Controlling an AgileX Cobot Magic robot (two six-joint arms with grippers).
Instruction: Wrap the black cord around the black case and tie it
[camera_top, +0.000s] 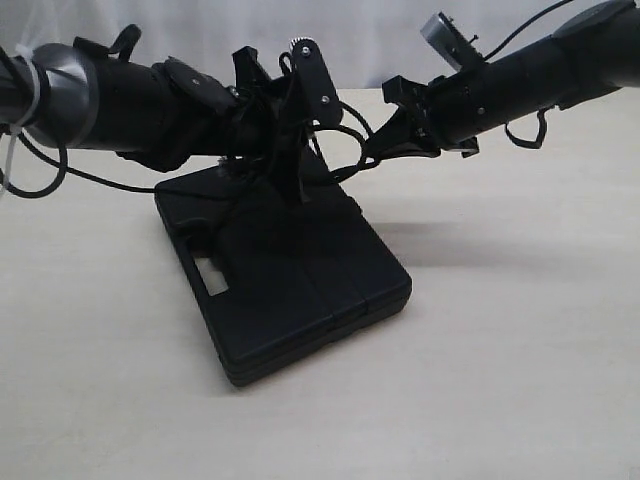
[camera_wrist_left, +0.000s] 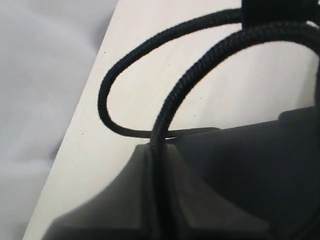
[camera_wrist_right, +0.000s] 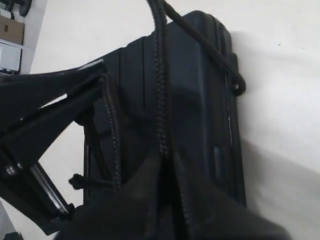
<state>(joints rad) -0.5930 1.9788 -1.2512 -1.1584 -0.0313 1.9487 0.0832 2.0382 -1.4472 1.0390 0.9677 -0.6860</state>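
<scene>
The flat rectangular matte black plastic case (camera_top: 300, 270) is seen lying flat on the pale table (camera_top: 520, 380), with its cut-out handle slot (camera_top: 211, 275) on the side from which the left arm (camera_top: 130, 100) reaches in. It is judged rigid, fairly light and smooth enough to be dragged if the cord is pulled hard sideways, so no hold on it is called for, only gentle tension. The long thin black braided cord (camera_wrist_right: 161, 75) is judged soft, limp and light, with a woven surface that should be gripped well by a pinch and should hold a knot. It is best taken close above the case, where a short span can be kept taut. 1 strand is laid slantwise across the ribbed lid to a long edge of the case, and slack loops are held in the air above the case's far end, between the 2 arms. The left arm is stretched nearly level over the case, while the right arm (camera_top: 520, 75) is sloped down toward the case from the opposite side. The left jaws are pressed together on the cord, a strand being seen to run into the seam between them. The right jaws are likewise clamped on a strand well above the lid.
</scene>
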